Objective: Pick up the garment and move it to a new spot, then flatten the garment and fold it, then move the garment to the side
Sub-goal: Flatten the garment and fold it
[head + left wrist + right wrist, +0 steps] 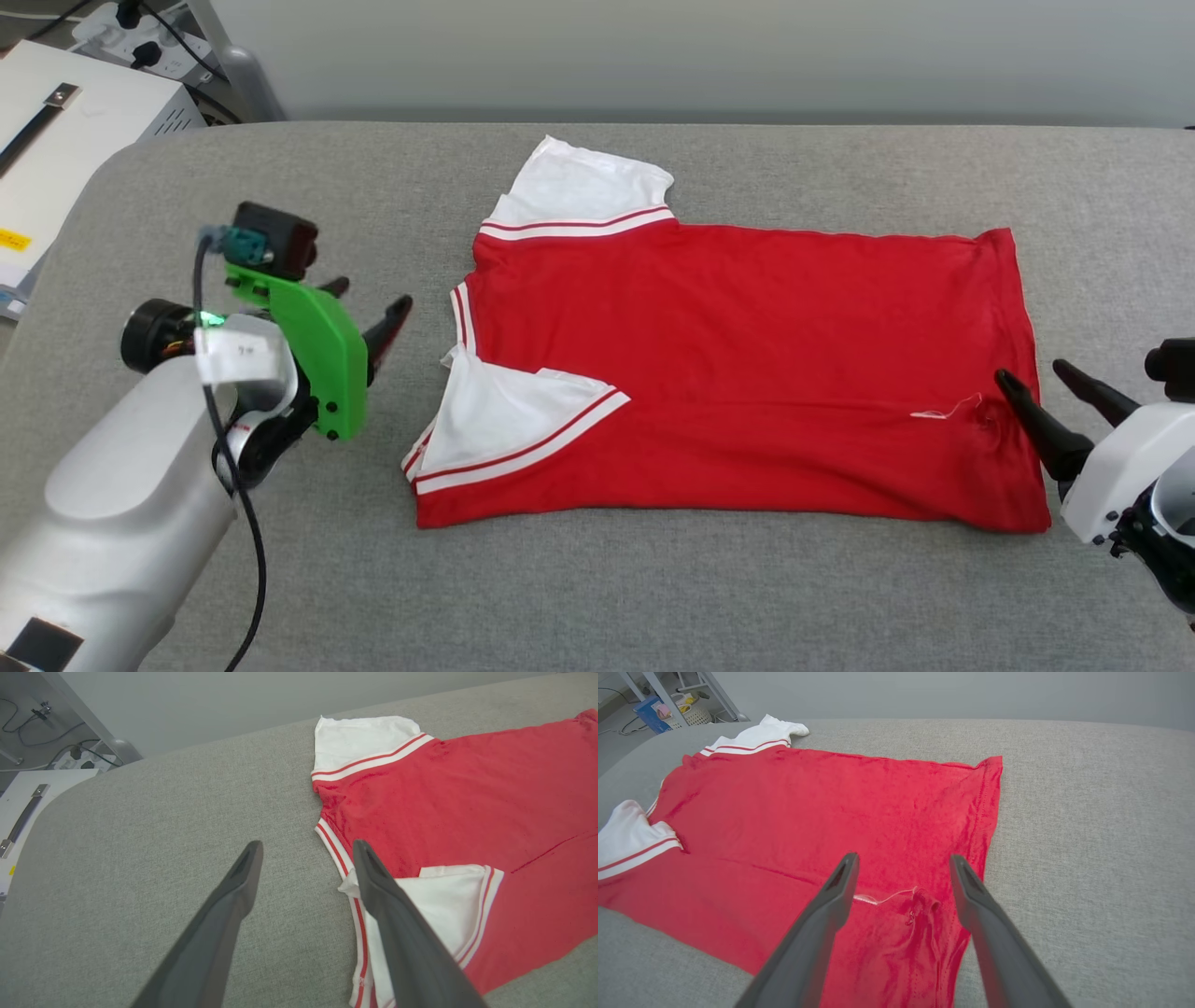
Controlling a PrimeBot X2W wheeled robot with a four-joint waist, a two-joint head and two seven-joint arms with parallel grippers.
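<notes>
Step judged: fold phase. Garment lies flat mid-bench, near long edge doubled over, near sleeve on top, far sleeve sticking out.

Left claw: spread, empty, just beside collar end, not touching.

Right claw: spread, empty, over puckered hem corner; not touching.

Next move likely calls for a pinch on both far corners, lifted evenly, with far sleeve tucked in.

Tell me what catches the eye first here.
A red shirt lies flat across the grey padded surface, one white sleeve folded onto its near edge. An open gripper sits at each end: the left gripper by the collar, the right gripper at the hem.
</notes>
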